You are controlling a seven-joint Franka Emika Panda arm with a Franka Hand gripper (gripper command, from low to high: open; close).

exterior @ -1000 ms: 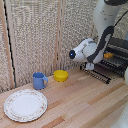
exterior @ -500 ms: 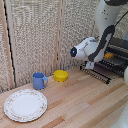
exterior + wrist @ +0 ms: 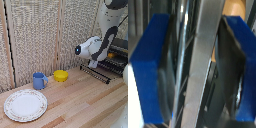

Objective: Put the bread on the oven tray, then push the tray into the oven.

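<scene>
The oven pan [image 3: 99, 73], a dark wire rack, sticks out of the dark oven [image 3: 120, 49] at the exterior view's right. The white clamp [image 3: 93, 64] reaches down onto the pan's outer edge. In the wrist view the clamp [image 3: 200, 67] has its blue pads [image 3: 150, 65] on either side of a grey metal bar of the pan [image 3: 204, 45] and is shut on it. The orange-brown bread [image 3: 234, 7] shows just beyond the fingers. In the exterior view it is a small orange spot [image 3: 111, 54] on the pan near the oven mouth. The brackets are hidden.
A yellow bowl [image 3: 61, 75] and a blue mug [image 3: 39, 80] stand on the wooden table near the slatted back wall. A patterned white plate [image 3: 25, 105] lies at the exterior view's front left. The arm's white body [image 3: 112, 20] rises above the oven.
The arm and pan have shifted slightly toward the oven. The bowl, mug and plate have not moved.
</scene>
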